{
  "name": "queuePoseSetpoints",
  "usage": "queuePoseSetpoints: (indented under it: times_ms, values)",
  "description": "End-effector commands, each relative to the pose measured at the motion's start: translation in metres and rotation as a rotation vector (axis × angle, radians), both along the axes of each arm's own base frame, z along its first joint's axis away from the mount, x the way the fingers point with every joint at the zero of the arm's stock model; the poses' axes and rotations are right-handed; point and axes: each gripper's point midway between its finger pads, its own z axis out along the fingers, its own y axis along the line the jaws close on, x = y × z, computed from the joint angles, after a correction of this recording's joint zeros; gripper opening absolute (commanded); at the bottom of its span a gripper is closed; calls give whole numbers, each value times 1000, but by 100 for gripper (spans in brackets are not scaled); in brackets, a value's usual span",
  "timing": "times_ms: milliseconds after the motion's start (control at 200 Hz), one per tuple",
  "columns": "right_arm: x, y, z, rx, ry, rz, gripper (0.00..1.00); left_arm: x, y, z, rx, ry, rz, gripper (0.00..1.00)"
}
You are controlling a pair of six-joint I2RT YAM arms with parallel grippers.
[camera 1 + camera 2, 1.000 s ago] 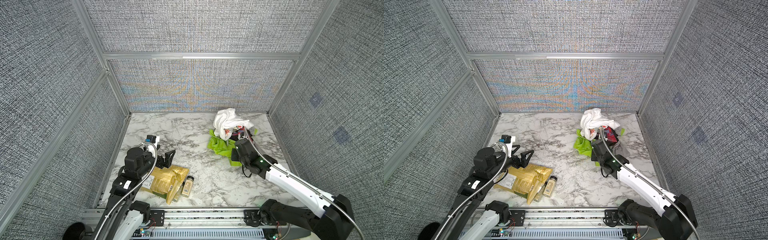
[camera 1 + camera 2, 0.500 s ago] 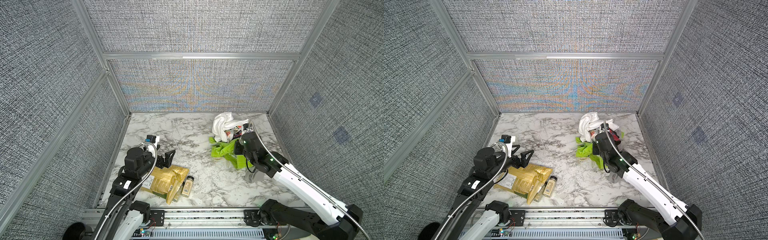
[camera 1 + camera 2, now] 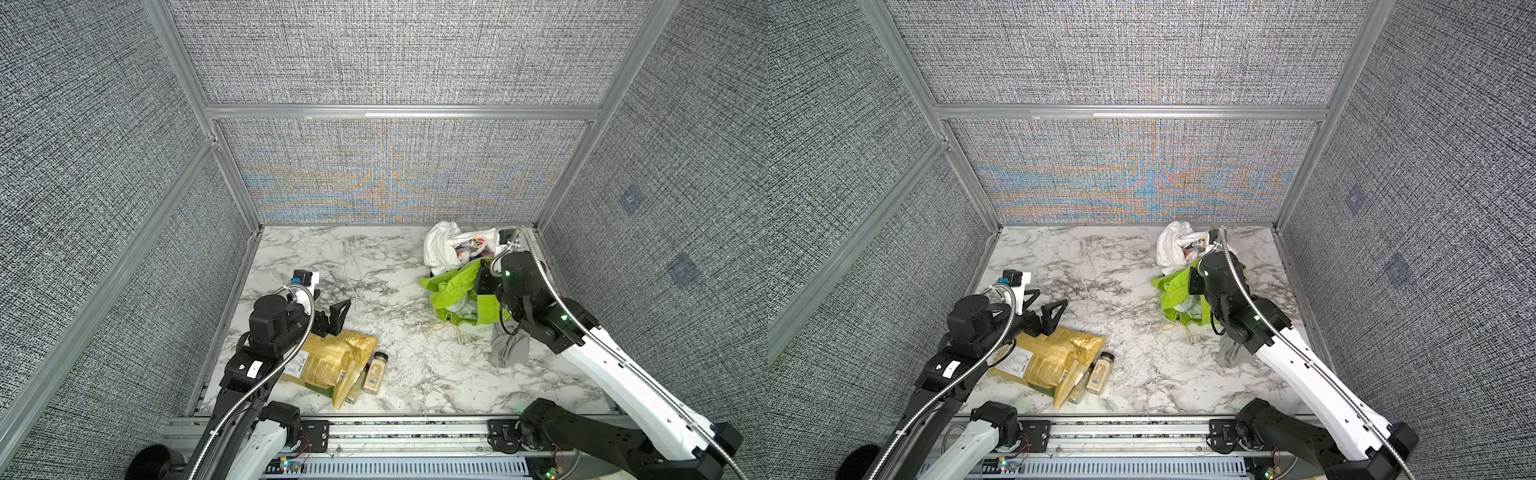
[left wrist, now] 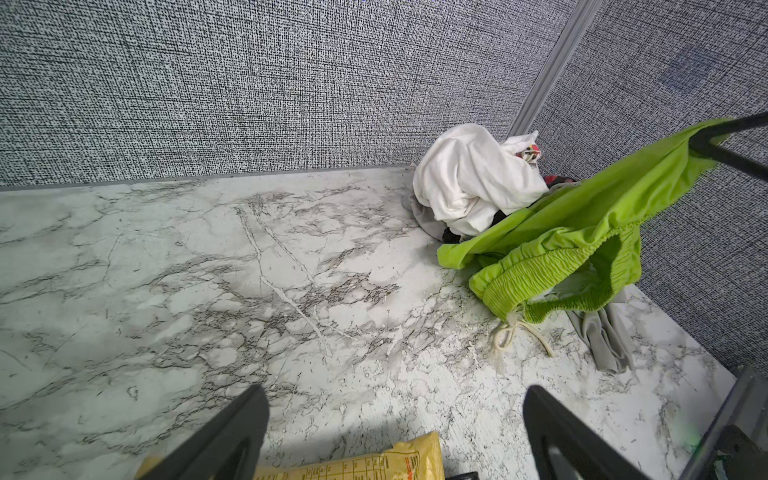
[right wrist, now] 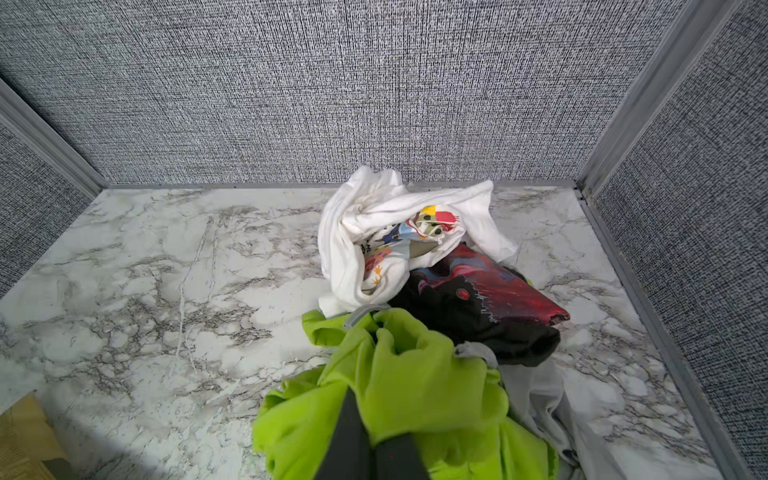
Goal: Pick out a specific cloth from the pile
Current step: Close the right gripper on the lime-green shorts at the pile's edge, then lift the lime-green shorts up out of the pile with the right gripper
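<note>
The cloth [image 5: 415, 374] is thin, smooth and lime green, with a bunched stretchy band and a cream string [image 4: 511, 332] that trails on the marble worktop [image 3: 332, 257]. The right tool [image 4: 702, 141] is pinched tight on a fold of the cloth and holds it up, so most of it hangs beside the pile [image 3: 449, 249] in the far right corner. The pile is a soft, crumpled white shirt [image 5: 374, 232] on a black top [image 5: 478, 307] with red print. The left tool [image 4: 397, 392] has its 2 fingers spread wide apart, grips nothing, and is near the crinkly yellow packets [image 3: 332, 361].
</note>
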Motion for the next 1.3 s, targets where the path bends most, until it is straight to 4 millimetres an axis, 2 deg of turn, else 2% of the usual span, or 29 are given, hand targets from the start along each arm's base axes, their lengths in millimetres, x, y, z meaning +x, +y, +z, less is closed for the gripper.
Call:
queuePoseSetpoints:
  times_ms: [0,475,795,1121,1296]
  values:
    - [3,-2,45,68,-143,-17,0,2,-1,9,-10,-37,-6,99]
    - [-15,-19,136,157,-370,-24,0,0,0,12,-9,-49,-4,99]
    - [-33,-23,182,204,-506,20,0,1,0,11,-4,-48,-3,99]
    - [-36,-8,231,243,-584,108,0,2,0,11,-3,-48,-1,99]
    - [-38,-7,260,294,-628,118,0,1,-2,11,-7,-48,-11,99]
